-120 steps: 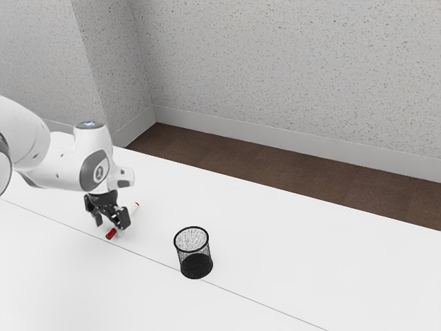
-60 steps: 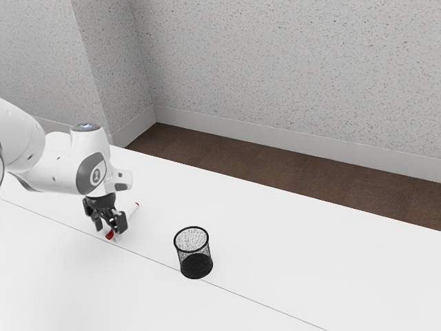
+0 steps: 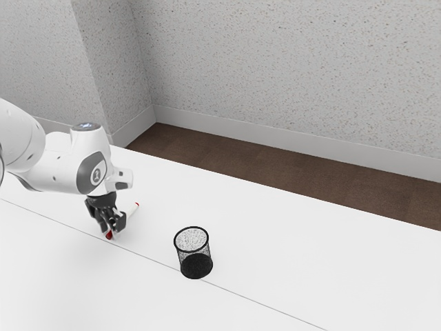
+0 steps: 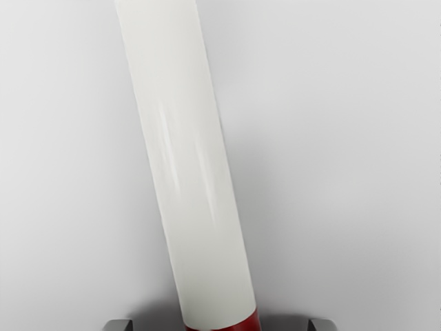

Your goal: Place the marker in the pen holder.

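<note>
My gripper (image 3: 111, 225) is low over the table in the exterior view, open around the red-ended part of the marker (image 3: 131, 212). The marker lies on the table, its white barrel reaching out past the hand. In the wrist view, the marker (image 4: 189, 172) runs between the two fingertips of the gripper (image 4: 220, 325), with a gap on each side of its red part. The black mesh pen holder (image 3: 195, 253) stands upright, apart from the hand, toward the exterior view's right.
The white table (image 3: 275, 255) has a thin seam line running past the pen holder. Beyond its far edge lie a brown floor (image 3: 275, 169) and a speckled wall (image 3: 289, 69).
My hand has shifted slightly toward the exterior view's left over the last second. The fingers stand closer together than before. The marker and pen holder have not visibly moved.
</note>
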Action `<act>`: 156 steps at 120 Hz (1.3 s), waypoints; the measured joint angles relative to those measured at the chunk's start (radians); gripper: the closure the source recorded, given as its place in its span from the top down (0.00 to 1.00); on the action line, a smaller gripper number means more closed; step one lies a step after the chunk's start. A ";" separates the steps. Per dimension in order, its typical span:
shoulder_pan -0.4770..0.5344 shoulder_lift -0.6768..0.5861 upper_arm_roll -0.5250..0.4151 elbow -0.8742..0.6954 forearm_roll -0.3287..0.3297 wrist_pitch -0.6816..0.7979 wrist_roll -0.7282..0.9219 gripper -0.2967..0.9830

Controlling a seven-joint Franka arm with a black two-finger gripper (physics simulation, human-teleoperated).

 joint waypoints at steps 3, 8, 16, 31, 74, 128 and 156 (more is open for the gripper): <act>0.000 0.000 0.000 0.000 0.000 0.001 0.000 0.45; -0.003 -0.001 0.000 0.000 0.000 0.001 0.001 0.44; -0.005 -0.005 0.000 0.000 0.000 0.002 0.001 0.41; -0.007 -0.012 0.000 -0.003 0.000 0.002 0.002 0.39; -0.007 -0.011 0.000 -0.010 0.000 0.003 0.004 0.30; -0.012 -0.035 0.001 -0.008 0.023 0.010 -0.030 0.16; -0.047 -0.124 0.000 0.011 0.058 0.006 -0.048 0.15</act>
